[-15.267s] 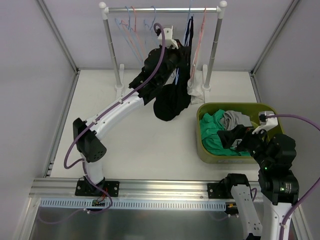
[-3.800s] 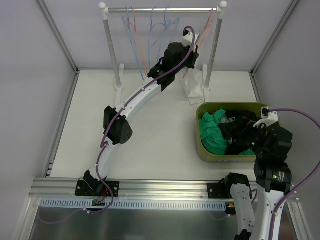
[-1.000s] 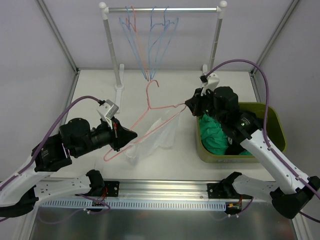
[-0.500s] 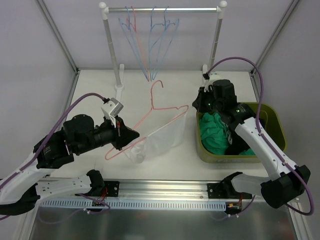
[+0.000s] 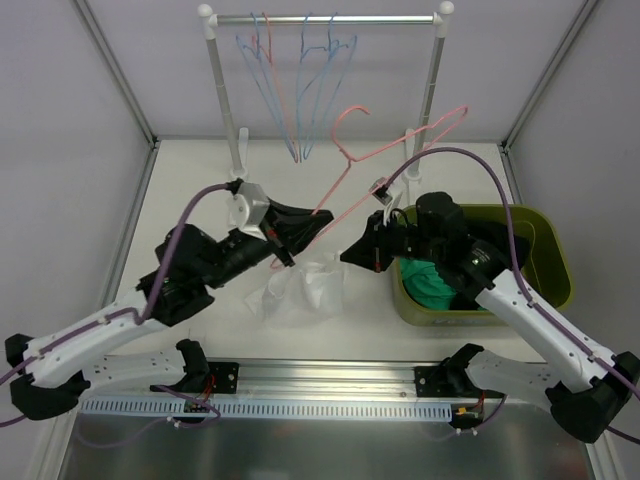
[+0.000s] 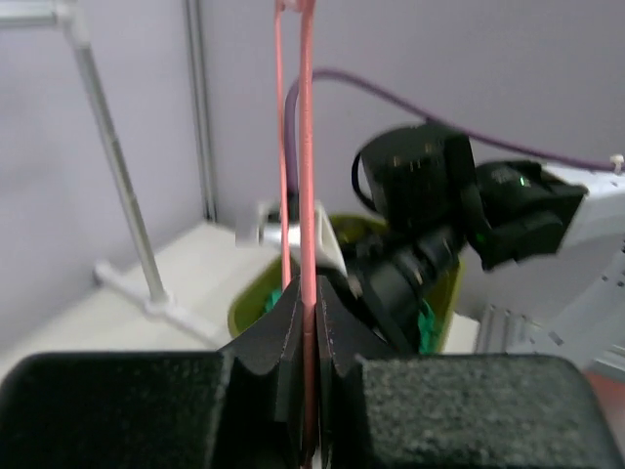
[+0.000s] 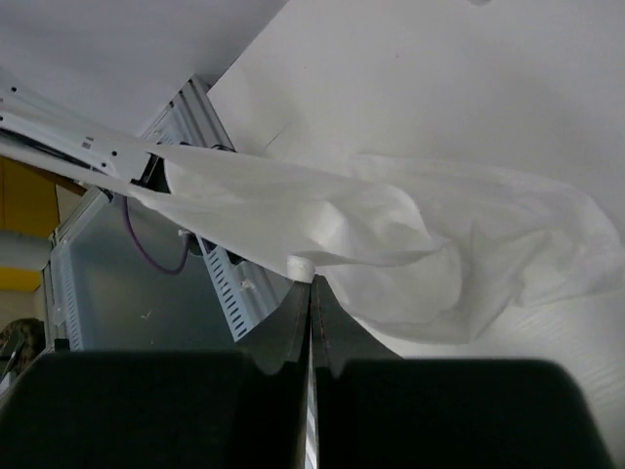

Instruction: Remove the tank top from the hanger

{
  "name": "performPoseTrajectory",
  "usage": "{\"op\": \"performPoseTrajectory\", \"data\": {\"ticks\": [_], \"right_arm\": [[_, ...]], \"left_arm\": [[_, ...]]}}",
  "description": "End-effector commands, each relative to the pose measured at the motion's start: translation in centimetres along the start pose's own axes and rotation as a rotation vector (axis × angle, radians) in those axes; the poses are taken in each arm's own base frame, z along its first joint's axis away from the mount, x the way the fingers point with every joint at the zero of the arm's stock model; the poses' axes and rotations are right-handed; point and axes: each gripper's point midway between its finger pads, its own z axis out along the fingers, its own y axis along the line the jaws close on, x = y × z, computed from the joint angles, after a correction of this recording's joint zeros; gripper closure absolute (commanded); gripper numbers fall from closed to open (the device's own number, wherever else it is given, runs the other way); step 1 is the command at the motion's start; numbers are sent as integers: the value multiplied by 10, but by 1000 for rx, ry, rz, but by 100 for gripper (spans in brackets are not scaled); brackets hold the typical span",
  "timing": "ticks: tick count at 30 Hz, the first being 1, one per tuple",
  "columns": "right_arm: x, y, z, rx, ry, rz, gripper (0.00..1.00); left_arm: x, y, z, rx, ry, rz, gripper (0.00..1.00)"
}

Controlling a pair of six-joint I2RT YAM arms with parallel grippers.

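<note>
Top view: half a second ago the pink wire hanger (image 5: 410, 140) was held high over the white table (image 5: 190, 180) with the white tank top (image 5: 300, 292) spread on it. Now the left gripper (image 5: 312, 224), clenched on the wire, has tipped it up toward 1 o'clock. The cloth sits bunched near the 6 o'clock edge, the right gripper (image 5: 350, 254) at its 3 o'clock side. Bare table lies at 9 to 10 o'clock. The white clothes rack (image 5: 325, 18) at 12 carries blue and pink wire hangers (image 5: 300, 90). The olive-green plastic bin (image 5: 553, 240) at 4 holds a teal garment (image 5: 425, 285).

Left wrist: the left gripper (image 6: 309, 332) clamps the upright wire (image 6: 306, 147).

Right wrist: the right gripper (image 7: 311, 293) pinches a fold of the tank top (image 7: 410, 234). A strap stretches toward 10 o'clock; whether it still catches the wire is unclear.
</note>
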Motion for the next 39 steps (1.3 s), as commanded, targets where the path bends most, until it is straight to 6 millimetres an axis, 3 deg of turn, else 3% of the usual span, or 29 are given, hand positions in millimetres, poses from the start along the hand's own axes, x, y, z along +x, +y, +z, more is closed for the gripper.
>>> {"op": "performPoseTrajectory", "data": {"ticks": [1, 2, 3, 4, 5, 6, 8, 9, 13, 15, 21, 24, 28, 29, 35, 39], "right_arm": [[6, 27, 2, -102, -17, -19, 100], [24, 25, 8, -91, 21, -11, 100], [32, 12, 13, -31, 21, -2, 100], [42, 3, 17, 5, 35, 12, 100], [51, -3, 23, 27, 40, 20, 100], [74, -23, 29, 93, 68, 66, 100], [88, -40, 38, 146, 64, 103, 100], [105, -49, 40, 164, 86, 142, 100], [106, -46, 47, 144, 61, 156, 100], [98, -41, 46, 133, 42, 140, 100], [86, -39, 35, 157, 21, 90, 100], [96, -52, 36, 215, 56, 89, 100], [130, -80, 50, 303, 151, 111, 100], [149, -91, 56, 336, 199, 134, 100], [187, -98, 72, 377, 272, 147, 100], [177, -84, 81, 327, 237, 140, 100]], "left_arm": [[-102, -33, 20, 166, -507, 266, 100], [-112, -36, 24, 168, -556, 299, 100], [-109, -34, 38, 152, -572, 352, 100], [-118, -31, 40, 130, -617, 378, 100], [-142, -34, 36, 115, -718, 412, 100], [-138, -33, 47, 100, -732, 487, 100], [-166, -31, 45, 51, -832, 517, 100], [-163, -27, 54, 31, -829, 521, 100], [-179, -24, 51, -17, -929, 515, 100], [-189, -18, 38, -52, -1014, 449, 100], [-191, 7, 15, -170, -1051, 315, 100], [-201, 26, 3, -280, -1055, 273, 100], [-224, 31, -10, -340, -1065, 300, 94], [-231, 31, -15, -347, -1070, 311, 94], [-248, 25, -27, -340, -1049, 373, 97], [-227, 27, -26, -323, -993, 379, 100]]}}
